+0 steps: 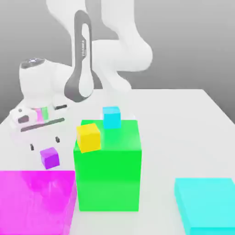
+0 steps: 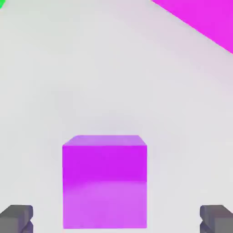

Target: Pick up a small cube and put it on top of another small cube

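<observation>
- The bench (image 1: 183, 119) is a pale, flat surface that carries all the blocks.
- The white Franka arm (image 1: 82, 59) reaches down from the back toward the exterior view's left.
- A big green block (image 1: 108, 174) stands near the middle of the bench.
- A large magenta block (image 1: 34, 199) sits at the exterior view's lower left, just beside the green block; a corner of it also shows in the hand view.
- A flat cyan block (image 1: 206, 204) lies at the exterior view's lower right, well apart from the green block.
- The end effector (image 1: 44, 142) hangs above the bench to the exterior view's left of the green block. Its two dark fingertips (image 2: 17, 217) are spread wide, one on each side of the purple cube, and grip nothing.
- A yellow small cube (image 1: 89, 137) rests on top of the green block at its front corner.
- A cyan small cube (image 1: 111, 117) rests on the green block's top farther back.
- The small purple cube (image 1: 49, 158) sits on the bench just below the end effector, between the fingertips but touching neither.
</observation>
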Robot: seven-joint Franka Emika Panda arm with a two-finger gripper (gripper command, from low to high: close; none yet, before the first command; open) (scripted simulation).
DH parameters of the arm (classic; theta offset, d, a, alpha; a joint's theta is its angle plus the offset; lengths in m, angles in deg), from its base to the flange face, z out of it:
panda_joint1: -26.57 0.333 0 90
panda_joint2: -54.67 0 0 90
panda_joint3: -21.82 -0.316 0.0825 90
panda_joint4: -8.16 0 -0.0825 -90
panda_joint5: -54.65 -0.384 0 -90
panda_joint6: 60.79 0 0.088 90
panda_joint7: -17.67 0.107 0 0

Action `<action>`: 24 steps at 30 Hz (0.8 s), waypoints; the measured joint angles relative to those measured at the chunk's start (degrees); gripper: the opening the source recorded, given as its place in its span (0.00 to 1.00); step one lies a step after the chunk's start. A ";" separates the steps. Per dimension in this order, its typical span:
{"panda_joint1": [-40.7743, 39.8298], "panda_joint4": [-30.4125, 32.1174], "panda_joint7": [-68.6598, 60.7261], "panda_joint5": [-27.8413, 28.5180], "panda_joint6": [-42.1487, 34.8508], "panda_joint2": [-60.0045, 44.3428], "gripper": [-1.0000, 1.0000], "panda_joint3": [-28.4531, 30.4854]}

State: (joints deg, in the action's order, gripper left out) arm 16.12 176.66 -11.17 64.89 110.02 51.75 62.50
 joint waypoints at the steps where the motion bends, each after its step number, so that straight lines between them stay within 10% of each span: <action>1: -1.24 -0.16 -1.52 -2.30 0.92 -1.25 0.50 -1.89; 11: -31.68 -1.28 -12.07 -16.29 9.57 -10.32 0.50 -35.69; 12: -34.46 -1.30 -12.62 -16.83 10.18 -10.93 0.00 -38.50; 19: -34.91 -1.32 -12.85 -17.11 10.15 -11.00 0.00 -39.00; 24: -20.28 -1.05 -8.14 -11.62 6.56 -7.56 0.00 -23.39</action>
State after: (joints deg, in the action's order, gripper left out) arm -4.16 175.61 -19.30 53.26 116.57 44.19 39.11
